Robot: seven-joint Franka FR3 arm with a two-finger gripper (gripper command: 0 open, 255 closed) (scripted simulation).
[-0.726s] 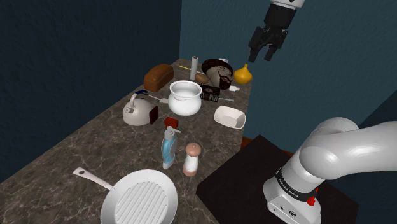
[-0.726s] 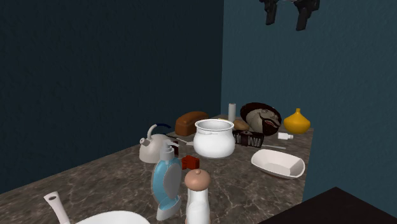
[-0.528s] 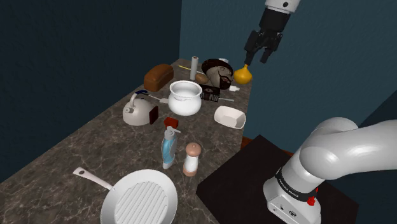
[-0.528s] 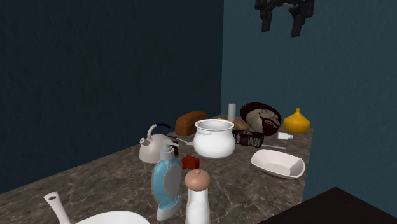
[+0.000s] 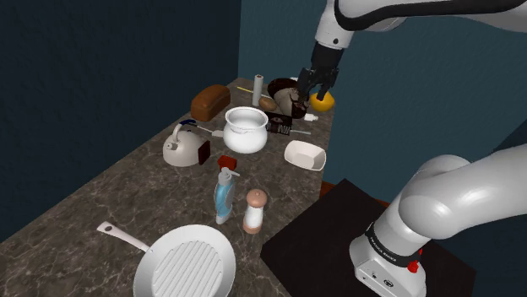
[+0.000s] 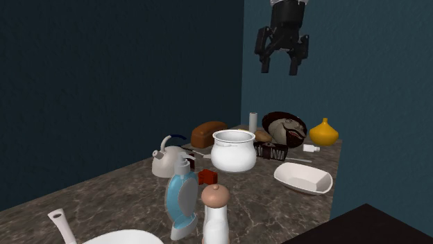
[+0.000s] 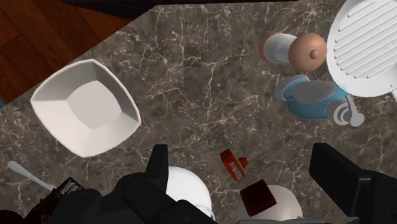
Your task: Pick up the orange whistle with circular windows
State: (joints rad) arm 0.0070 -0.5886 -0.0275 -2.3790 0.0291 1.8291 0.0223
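The whistle (image 5: 226,162) is a small red-orange piece lying on the dark marble counter (image 5: 101,198), between the white kettle (image 5: 181,145) and the blue soap bottle (image 5: 224,196). It also shows in front of the white pot (image 6: 233,150) as the whistle (image 6: 205,177). My gripper (image 5: 308,84) hangs open high above the counter's far end, well away from it. From the hand camera the whistle (image 7: 233,163) lies far below, seen between the spread fingers of the gripper (image 7: 238,149). Nothing is held.
Around the whistle stand a dark red box (image 7: 257,197), a pepper mill (image 5: 254,211), a white square dish (image 5: 305,154) and a grill pan (image 5: 186,268). A bread loaf (image 5: 210,101) sits by the dark navy wall and a yellow vase (image 6: 323,132) by the teal wall.
The gripper has come down and moved towards the shoulder view's left, from above the yellow vase to above the counter's far end. Its fingers stay open. Nothing on the counter moved.
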